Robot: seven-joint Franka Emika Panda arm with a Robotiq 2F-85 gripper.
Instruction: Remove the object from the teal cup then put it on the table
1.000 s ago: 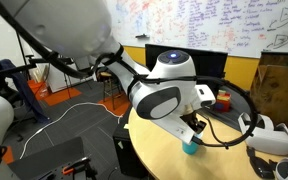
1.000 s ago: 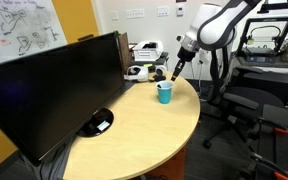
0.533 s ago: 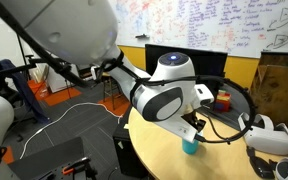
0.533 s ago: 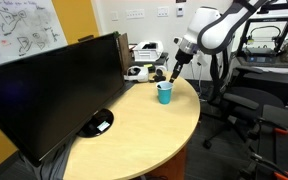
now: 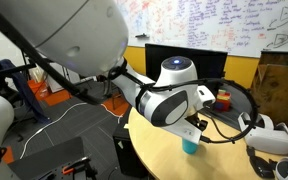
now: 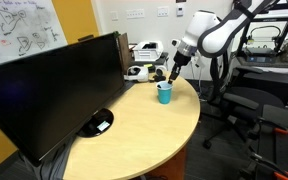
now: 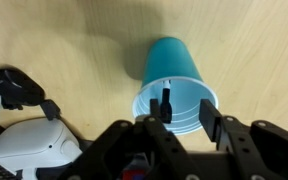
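Note:
The teal cup (image 7: 174, 85) stands upright on the light wooden table (image 7: 64, 40). The object, a thin dark stick (image 7: 168, 100), leans inside the cup near its rim. My gripper (image 7: 182, 112) is open just above the cup's mouth, its fingers straddling the opening, with one finger close beside the stick. In both exterior views the gripper (image 5: 193, 130) (image 6: 171, 74) hangs directly over the cup (image 5: 190, 146) (image 6: 164, 93).
A white VR headset (image 7: 24, 150) lies close beside the cup, also visible in an exterior view (image 5: 269, 135). A large black monitor (image 6: 54, 90) stands on the table with its round base (image 6: 99, 122). A red-orange container (image 5: 223, 98) sits further back.
The arm has shifted slightly and the gripper has settled a little lower over the cup. The cup and stick have not moved.

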